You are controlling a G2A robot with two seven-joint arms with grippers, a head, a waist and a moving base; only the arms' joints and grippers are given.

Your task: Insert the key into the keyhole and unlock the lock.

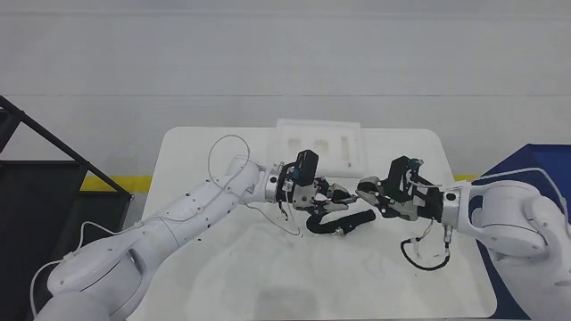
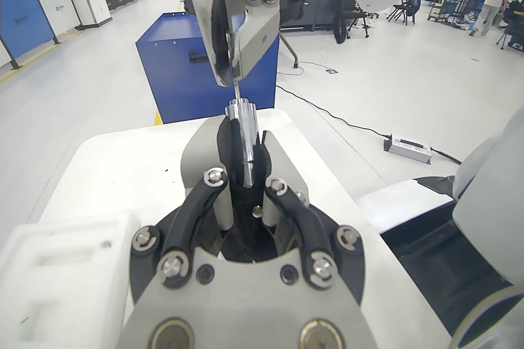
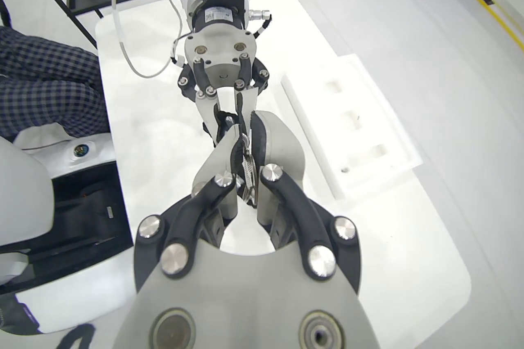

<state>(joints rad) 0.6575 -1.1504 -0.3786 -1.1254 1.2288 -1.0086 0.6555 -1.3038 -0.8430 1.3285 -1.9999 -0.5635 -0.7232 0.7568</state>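
Step in hand, as judged: release, with the turn already made. The left gripper has its fingers clamped on the lock, a chrome barrel with a black cable hanging down to the counter. The barrel is held above the surface, keyhole end facing the other arm. The right gripper has its fingers pressed together on the key, whose blade meets the barrel's end face; how deep it sits cannot be told. The next move calls for letting go of the key, then of the lock. Nothing stands between the two grippers. A white foam tray lies at the counter's far edge, well apart. The drooping cable could drag on the barrel.
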